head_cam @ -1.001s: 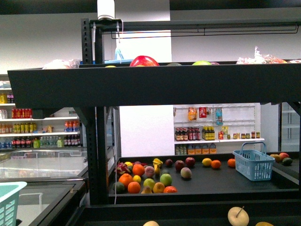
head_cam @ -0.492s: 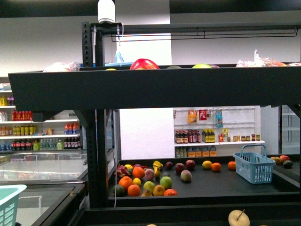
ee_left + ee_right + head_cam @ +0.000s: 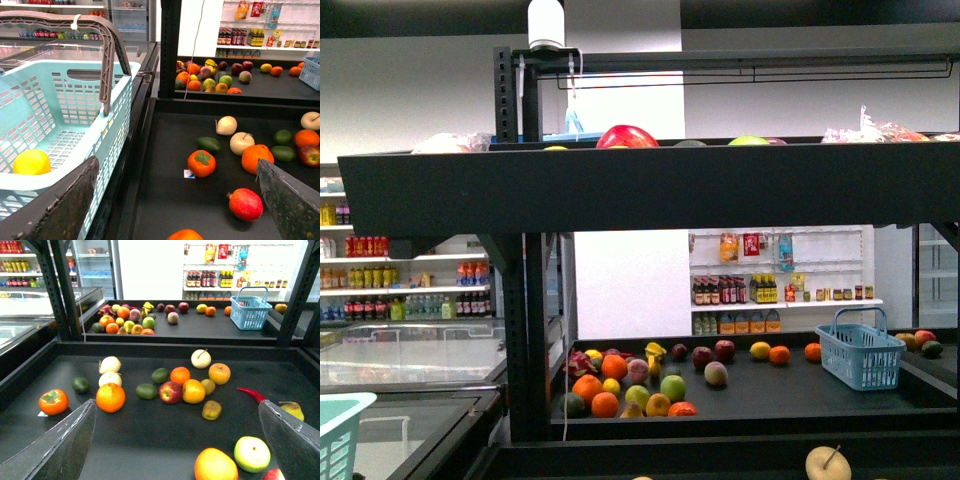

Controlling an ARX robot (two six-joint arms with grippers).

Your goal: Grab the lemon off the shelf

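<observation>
Only L wrist: lemon (image 3: 31,162) in basket (image 3: 75,100)

— What can't you make out up front?
— The shelf's (image 3: 650,200) deep lip hides most of the top-tier fruit; the crowns of a red and a green apple (image 3: 627,135) show. A pale apple (image 3: 827,463) is cut by the bottom edge.
— And the wrist views?
— The turquoise basket (image 3: 60,115) runs off the frame, as does a pomegranate-like fruit (image 3: 272,475) in the right one. The bottle labels (image 3: 735,288) far behind are too small to read.
</observation>
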